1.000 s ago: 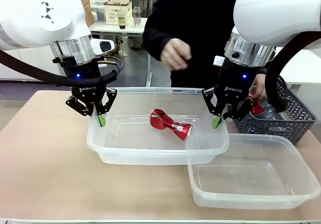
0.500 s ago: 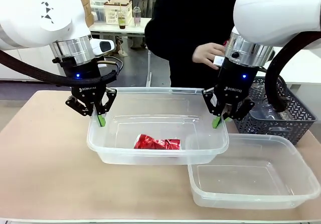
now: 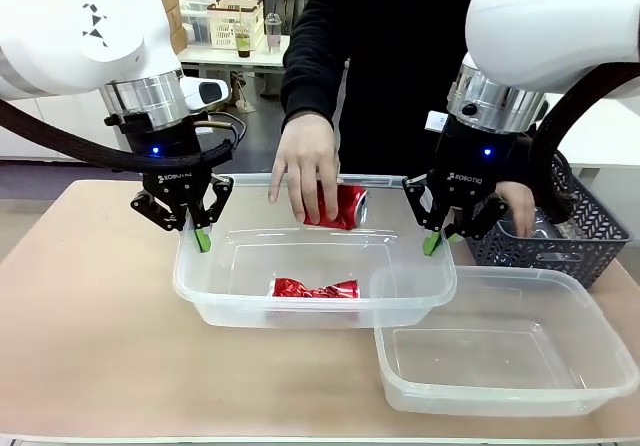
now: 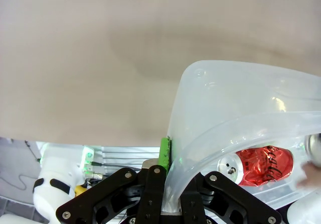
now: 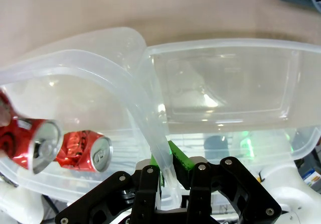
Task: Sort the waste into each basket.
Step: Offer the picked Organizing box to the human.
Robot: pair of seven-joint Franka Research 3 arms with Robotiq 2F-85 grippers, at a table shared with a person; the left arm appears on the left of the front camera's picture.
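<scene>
Left gripper [image 3: 203, 238] & right gripper [image 3: 432, 243] both clamp rear tub [image 3: 230, 304]; 2 tubs [image 3: 500, 406], 2 cans [image 3: 314, 289] [image 3: 347, 206], 1 basket [image 3: 592, 251].

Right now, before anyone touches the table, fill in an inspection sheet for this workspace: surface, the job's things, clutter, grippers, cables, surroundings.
Surface: tan table, no spills seen.
Job's things: first tub holds one crushed red can. A person's hand holds a second red can over it. The second tub is empty, and the first tub's right corner overlaps it. The person's other hand is in the dark basket at the far right.
Clutter: nothing seen.
Grippers: left gripper and right gripper are both shut, fingers pinching the first tub's rim at opposite ends.
Cables: a black cable loops beside the left arm, another beside the right arm, both off the table.
Surroundings: person in black across the table; a white table with boxes behind.
</scene>
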